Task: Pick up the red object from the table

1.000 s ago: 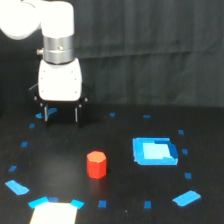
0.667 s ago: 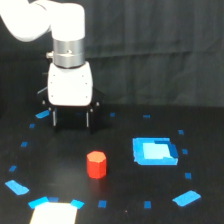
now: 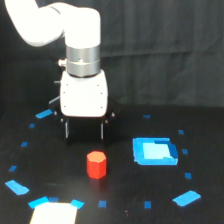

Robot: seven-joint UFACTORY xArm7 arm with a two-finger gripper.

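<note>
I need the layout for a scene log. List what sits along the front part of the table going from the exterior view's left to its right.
White patch at the table's front edge → red object → blue rectangular piece → blue tape mark.

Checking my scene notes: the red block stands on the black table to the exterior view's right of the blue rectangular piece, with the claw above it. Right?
Not quite. The exterior view shows the red block to the left of the blue rectangular piece, upright on the table, the claw above it.
</note>
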